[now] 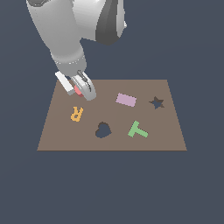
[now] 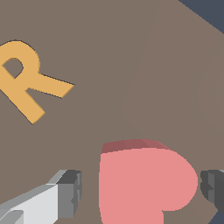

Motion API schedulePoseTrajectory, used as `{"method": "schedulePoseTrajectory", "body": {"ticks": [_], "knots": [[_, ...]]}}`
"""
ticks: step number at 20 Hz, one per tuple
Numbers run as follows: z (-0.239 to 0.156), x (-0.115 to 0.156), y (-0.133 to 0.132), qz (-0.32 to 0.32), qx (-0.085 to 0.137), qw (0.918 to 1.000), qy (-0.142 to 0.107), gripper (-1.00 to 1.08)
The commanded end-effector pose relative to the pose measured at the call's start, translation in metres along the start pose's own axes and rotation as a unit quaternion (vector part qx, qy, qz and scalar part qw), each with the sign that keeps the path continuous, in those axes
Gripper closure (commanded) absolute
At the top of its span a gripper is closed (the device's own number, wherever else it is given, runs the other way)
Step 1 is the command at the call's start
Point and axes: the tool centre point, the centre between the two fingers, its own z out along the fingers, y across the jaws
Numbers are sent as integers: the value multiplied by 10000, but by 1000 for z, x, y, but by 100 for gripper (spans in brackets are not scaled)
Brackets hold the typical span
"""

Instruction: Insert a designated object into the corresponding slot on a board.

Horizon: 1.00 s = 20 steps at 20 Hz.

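brown board [image 1: 61, 135], dark backdrop, red heart [image 2: 144, 181] between fingers [image 2: 65, 192]

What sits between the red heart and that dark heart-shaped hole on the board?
Only bare board lies between them in the exterior view. The orange R sits just beside that line, nearer the red heart than the heart-shaped hole.

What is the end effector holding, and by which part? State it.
Nothing yet. The end effector is open, its fingers straddling the red heart with visible gaps on both sides, so no part of it is gripped.
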Motion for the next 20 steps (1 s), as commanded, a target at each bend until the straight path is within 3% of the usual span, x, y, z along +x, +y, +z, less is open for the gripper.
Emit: {"method": "schedulePoseTrajectory", "body": {"ticks": [1,2,20], "knots": [[3,0,0,4,4,10000,3,-92],[3,0,0,4,4,10000,3,108],[2,4,-5,-200,9,9998,5,108]]}}
